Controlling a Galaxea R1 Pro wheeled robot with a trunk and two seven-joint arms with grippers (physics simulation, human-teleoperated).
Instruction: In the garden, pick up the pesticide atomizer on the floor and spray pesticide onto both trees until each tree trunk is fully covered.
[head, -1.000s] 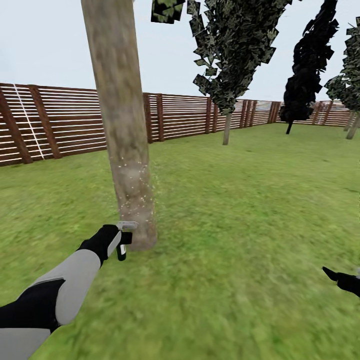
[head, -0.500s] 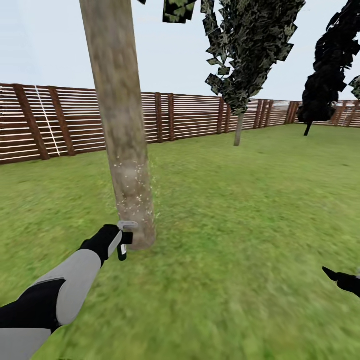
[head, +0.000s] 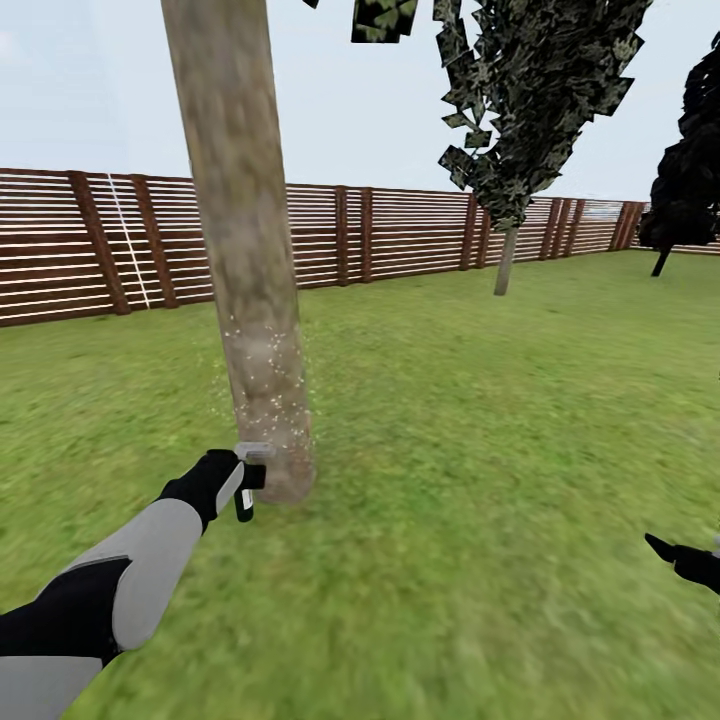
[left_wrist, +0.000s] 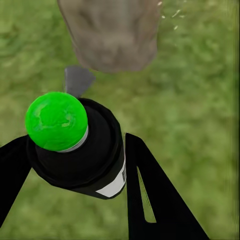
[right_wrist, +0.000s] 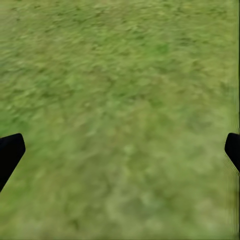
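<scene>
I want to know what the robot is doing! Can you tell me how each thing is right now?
left gripper: shut on the atomizer.
atomizer: held, pointed at the trunk's base.
tree trunk: upright, pale spray specks on its lower part.
right gripper: open, holding nothing, over grass.
fence: standing behind the lawn.

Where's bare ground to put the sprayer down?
Open lawn runs between the tree trunk and the right claw. Tight spot: at the trunk's base, where the left claw holds the atomizer.
</scene>
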